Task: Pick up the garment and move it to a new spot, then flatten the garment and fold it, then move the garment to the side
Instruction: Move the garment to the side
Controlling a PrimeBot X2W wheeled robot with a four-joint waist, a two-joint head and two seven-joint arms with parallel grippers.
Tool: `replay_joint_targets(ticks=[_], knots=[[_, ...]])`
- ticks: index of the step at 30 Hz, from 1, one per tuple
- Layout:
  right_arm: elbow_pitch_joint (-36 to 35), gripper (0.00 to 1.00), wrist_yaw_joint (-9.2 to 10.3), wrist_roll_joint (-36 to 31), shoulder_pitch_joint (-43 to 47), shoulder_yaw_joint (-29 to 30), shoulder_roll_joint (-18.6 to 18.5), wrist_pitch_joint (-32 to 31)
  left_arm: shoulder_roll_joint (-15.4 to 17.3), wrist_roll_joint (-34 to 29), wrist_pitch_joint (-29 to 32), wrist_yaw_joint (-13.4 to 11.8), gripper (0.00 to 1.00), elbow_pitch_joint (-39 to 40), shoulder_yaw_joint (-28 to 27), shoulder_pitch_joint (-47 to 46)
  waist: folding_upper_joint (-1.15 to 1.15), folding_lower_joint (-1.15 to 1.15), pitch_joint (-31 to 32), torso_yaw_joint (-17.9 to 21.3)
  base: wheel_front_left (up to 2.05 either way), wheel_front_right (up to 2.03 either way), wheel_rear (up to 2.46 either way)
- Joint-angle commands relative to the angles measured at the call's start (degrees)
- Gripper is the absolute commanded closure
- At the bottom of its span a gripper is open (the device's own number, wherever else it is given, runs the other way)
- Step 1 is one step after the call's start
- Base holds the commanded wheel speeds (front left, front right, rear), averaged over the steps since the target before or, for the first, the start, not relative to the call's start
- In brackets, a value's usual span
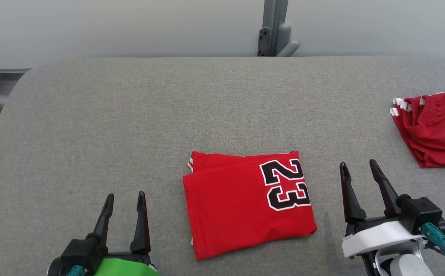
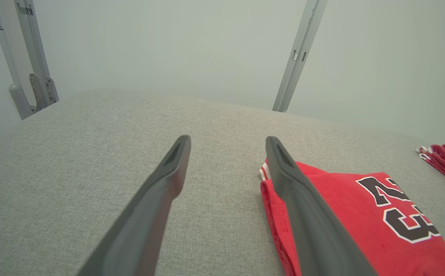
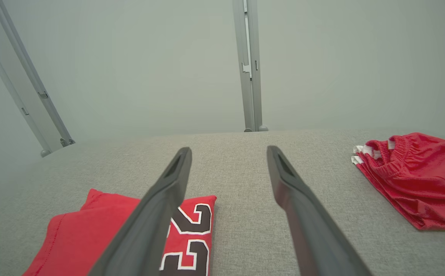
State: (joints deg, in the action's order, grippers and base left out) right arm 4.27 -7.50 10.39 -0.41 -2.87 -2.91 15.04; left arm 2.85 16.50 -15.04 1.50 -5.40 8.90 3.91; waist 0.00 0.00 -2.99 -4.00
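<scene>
Two released, empty hands, left hand (image 1: 126, 194) & right hand (image 1: 358, 162), flank the folded garment (image 1: 241, 207) near desk (image 1: 130, 115) front edge, prob. set to shift it sideways.

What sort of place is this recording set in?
Likely a robot lab or test cell: a grey fabric-covered table, bare pale walls with metal frame posts behind, and a folded red jersey and bunched red shorts.

The garment (image 1: 245, 203) is smooth matt red cloth, the table (image 1: 130, 115) has a rough grey woven fabric cover, and the post (image 1: 272, 27) looks like smooth, slightly shiny grey metal
</scene>
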Motion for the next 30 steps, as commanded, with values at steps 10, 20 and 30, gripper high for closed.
replay_joint_targets(ticks=[10,20,30], knots=[[9.1,0.0,0.03,3.5,-7.5,-2.8,-4.7,-15.5,0.1,0.3,-0.2,-0.4,0.0,-0.3,1.1,-1.9,0.0,0.0,-1.8,-2.6,0.0,0.0,0.0],[13.2,0.0,0.03,16.9,-13.0,-11.0,-13.0,-30.8,0.1,1.6,-0.2,-1.0,0.0,-0.1,2.0,-3.0,0.0,0.0,-4.3,-6.6,0.0,0.0,0.0],[17.1,0.0,0.02,26.5,-16.8,-14.4,-17.3,-39.0,0.1,2.5,-0.2,-1.5,0.0,0.0,2.3,-4.0,0.0,0.0,-6.4,-10.1,0.0,0.0,0.0]])
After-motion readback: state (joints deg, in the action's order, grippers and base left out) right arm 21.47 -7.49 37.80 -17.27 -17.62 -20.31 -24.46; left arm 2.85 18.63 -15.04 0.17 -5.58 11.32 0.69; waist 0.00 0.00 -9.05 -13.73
